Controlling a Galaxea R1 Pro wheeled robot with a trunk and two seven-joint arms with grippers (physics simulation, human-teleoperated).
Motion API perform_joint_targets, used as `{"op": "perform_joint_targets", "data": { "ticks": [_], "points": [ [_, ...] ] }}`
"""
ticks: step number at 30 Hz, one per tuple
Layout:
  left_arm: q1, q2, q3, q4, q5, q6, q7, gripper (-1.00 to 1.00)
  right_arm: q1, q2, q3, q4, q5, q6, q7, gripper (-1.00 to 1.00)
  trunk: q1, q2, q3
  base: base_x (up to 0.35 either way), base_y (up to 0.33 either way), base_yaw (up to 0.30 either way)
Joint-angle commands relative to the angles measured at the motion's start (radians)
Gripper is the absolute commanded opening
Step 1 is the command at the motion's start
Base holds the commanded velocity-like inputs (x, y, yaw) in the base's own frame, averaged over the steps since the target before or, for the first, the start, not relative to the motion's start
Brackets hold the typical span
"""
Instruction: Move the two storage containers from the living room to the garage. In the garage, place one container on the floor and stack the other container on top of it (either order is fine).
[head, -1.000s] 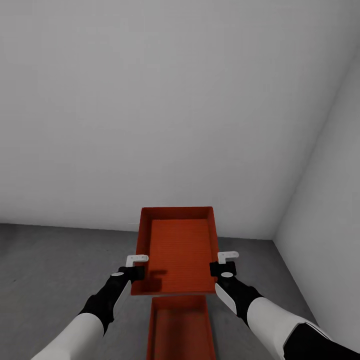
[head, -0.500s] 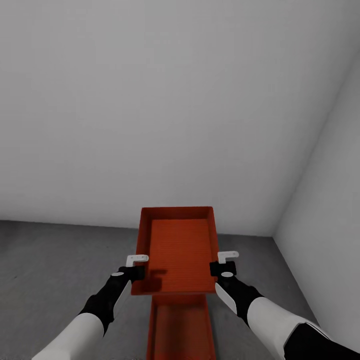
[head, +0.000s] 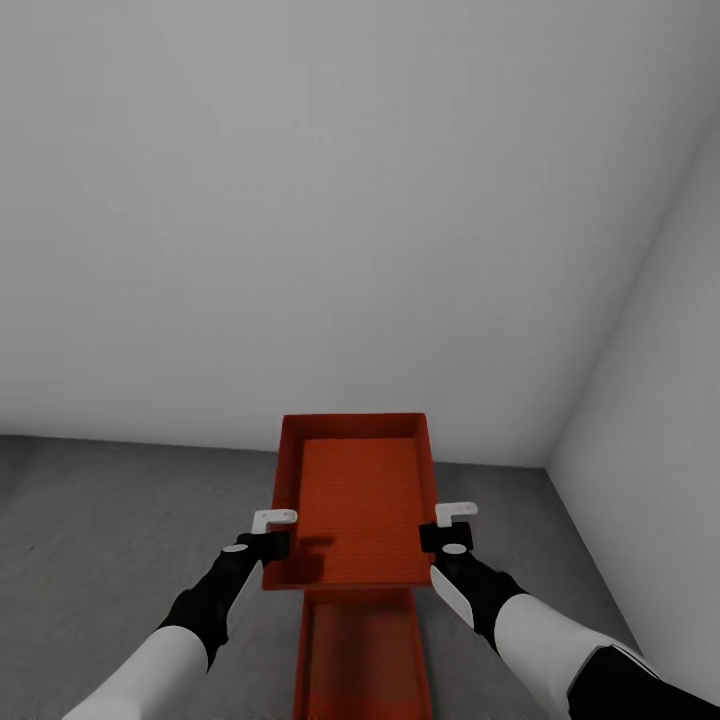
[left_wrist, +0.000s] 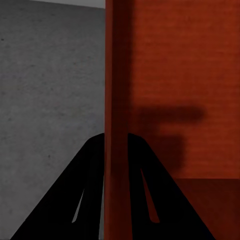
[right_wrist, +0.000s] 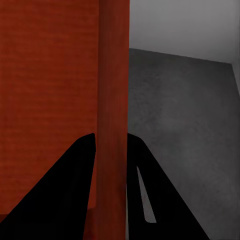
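garage corner is showing in the head view: pale grey walls (head: 330, 200) are meeting at the right of the frame and the dark grey concrete floor (head: 100, 520) is running along the bottom. the robot is holding one orange-red rectangular thin-walled storage container (head: 355, 500) in the lower middle of the frame, lifted above the floor. the left gripper (head: 272, 535) is pinching the container's left long wall and the right gripper (head: 447, 528) is pinching its right long wall. in the left wrist view the black fingers (left_wrist: 80, 195) are sitting on both sides of the thin wall, closed on it, and the right wrist view is showing the same for the right fingers (right_wrist: 65, 195).

i think the two-sided hold is keeping the wide bin level for stacking, because the second orange-red storage container (head: 362, 655) is lying directly below it, at the bottom middle of the frame, seemingly on the floor.

the lower bin is cut off by the bottom edge, and its far end is hidden under the held one, so the gap between them is hard to judge.
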Motion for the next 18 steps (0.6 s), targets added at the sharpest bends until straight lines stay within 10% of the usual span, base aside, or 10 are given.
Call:
{"op": "perform_joint_targets", "data": {
  "ticks": [1,18],
  "points": [
    [-0.001,0.001,-0.014,-0.005,0.006,0.005,0.011,-1.00,-0.001,-0.012,0.024,0.033,-0.033,0.021,-0.010,-1.00,0.001,-0.002,-0.002,0.000,0.000,0.000],
    [-0.001,0.001,-0.014,-0.004,0.006,0.006,0.009,-1.00,-0.001,-0.010,0.025,0.033,-0.033,0.020,-0.010,-1.00,0.001,-0.002,-0.003,0.000,0.000,0.000]
  ]
}}
